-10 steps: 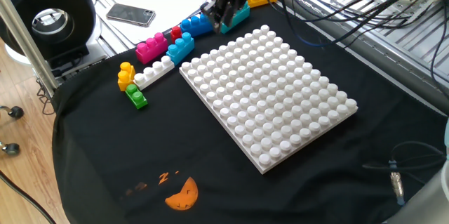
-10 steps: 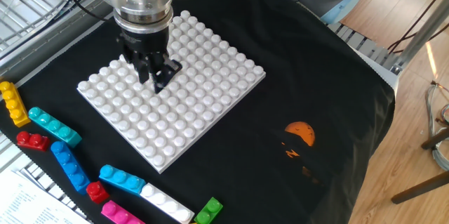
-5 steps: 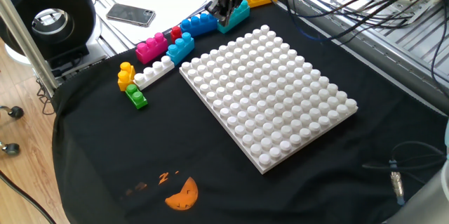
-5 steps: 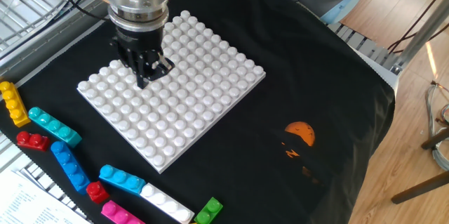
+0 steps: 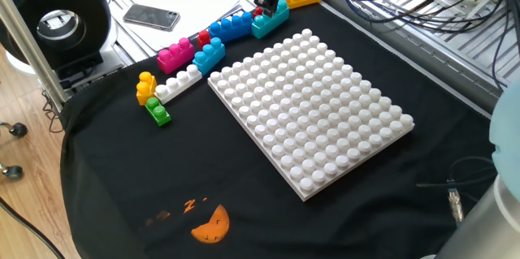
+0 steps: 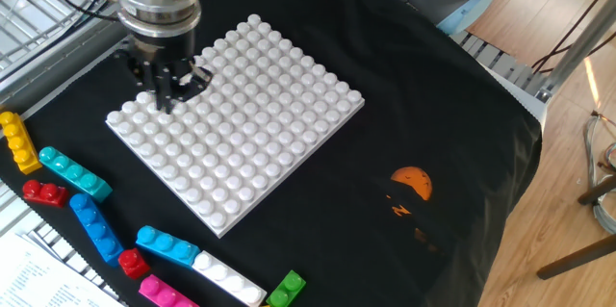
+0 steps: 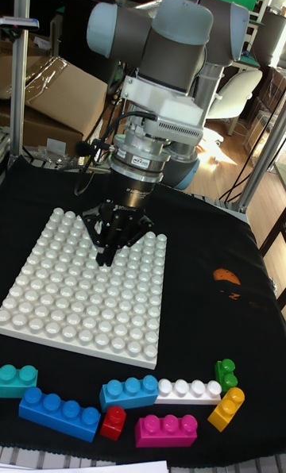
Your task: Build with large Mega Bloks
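Ten loose bricks (image 6: 91, 226) line the worktop (image 6: 462, 134) beside one white baseplate (image 6: 241, 124); the end effector (image 6: 164, 95) hangs narrow, seemingly empty.

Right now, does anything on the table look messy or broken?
Nothing looks broken or spilled. The bricks, like the pink brick and green brick, lie loose beside the white baseplate, none built on it yet. One oddity: an orange mark on the black cloth, too unclear to name.
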Available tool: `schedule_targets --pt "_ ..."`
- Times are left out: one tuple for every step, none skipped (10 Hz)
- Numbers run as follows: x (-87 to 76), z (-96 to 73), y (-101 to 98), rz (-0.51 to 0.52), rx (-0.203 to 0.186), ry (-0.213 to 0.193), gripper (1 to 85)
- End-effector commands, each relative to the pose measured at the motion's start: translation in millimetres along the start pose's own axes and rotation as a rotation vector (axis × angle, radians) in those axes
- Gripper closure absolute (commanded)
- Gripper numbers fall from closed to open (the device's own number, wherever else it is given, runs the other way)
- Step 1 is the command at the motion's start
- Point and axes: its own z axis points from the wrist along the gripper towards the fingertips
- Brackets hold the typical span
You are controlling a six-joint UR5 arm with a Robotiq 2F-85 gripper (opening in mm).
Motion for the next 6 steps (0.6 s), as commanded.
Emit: schedule_targets --pt "-8.6 3.2 -19.8 -0.112 0.055 -0.029 67.3" --pt "-7.3 -1.6 -6.1 -0.054 0.007 -0.023 66.3" --pt "-7.9 -2.0 9.8 0.031 -0.055 -0.025 64.7" --pt "-1.5 -1.9 10.0 0.059 -0.056 0.0 64.3" --pt "-2.6 -6.4 21.4 0.074 -0.075 0.013 64.3" --pt "-6.7 -11.2 37.8 0.096 -0.116 0.009 64.0"
